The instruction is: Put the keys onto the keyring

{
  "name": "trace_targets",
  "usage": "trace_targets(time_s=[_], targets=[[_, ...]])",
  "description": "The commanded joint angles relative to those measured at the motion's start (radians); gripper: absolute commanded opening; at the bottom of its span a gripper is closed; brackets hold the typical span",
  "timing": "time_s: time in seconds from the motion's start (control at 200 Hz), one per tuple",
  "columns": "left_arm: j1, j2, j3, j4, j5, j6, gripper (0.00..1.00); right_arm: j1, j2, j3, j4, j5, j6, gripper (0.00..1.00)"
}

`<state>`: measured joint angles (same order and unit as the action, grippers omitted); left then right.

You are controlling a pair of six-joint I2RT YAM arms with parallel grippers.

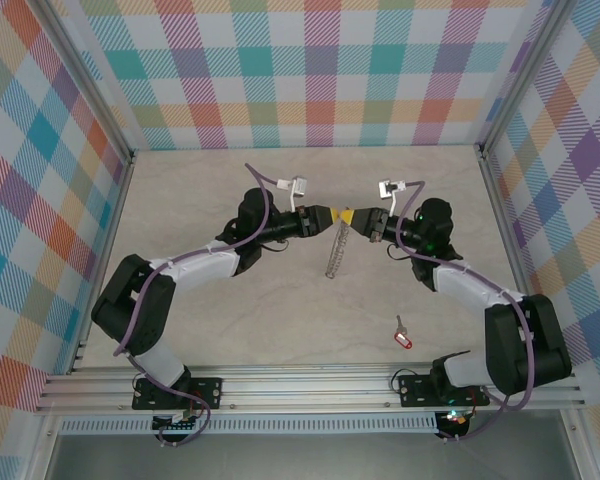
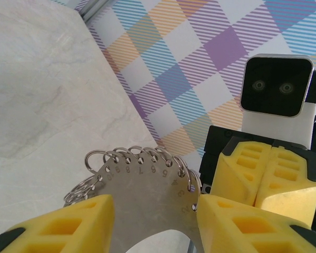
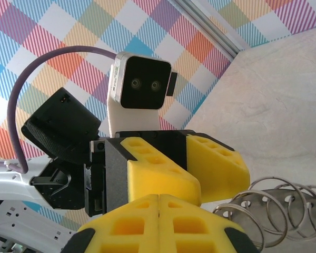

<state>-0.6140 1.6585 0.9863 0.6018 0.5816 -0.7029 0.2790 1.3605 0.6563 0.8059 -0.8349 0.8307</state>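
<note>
Keyring [image 2: 142, 184]: stiff, slick plate, left pincer [image 2: 152, 217] clamped across it; right pincer [image 3: 159, 203] closed; light key [image 1: 403, 340], probably best pinched by red head.

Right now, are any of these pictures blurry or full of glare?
Top view: even light, soft shadows, the red key small but clear. Left wrist view: numbers stamped on the key ring read sharp, no glare. Right wrist view: its wire loops look slightly soft.
</note>
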Motion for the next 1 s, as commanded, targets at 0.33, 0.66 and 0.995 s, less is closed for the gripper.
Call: trace_targets(time_s=[0.33, 0.66, 0.995], targets=[[-0.033, 0.001, -0.007, 0.054, 0.045, 0.026, 0.46, 0.006, 0.110, -0.050, 0.109, -0.006, 0.013, 0.00], [-0.033, 0.028, -0.026, 0.071, 0.043, 0.019, 0.46, 0.005, 0.181, -0.076, 0.183, -0.010, 0.039, 0.00], [-0.032, 0.027, -0.041, 0.059, 0.028, 0.029, 0.46, 0.002, 0.196, -0.096, 0.169, 0.015, 0.032, 0.00]])
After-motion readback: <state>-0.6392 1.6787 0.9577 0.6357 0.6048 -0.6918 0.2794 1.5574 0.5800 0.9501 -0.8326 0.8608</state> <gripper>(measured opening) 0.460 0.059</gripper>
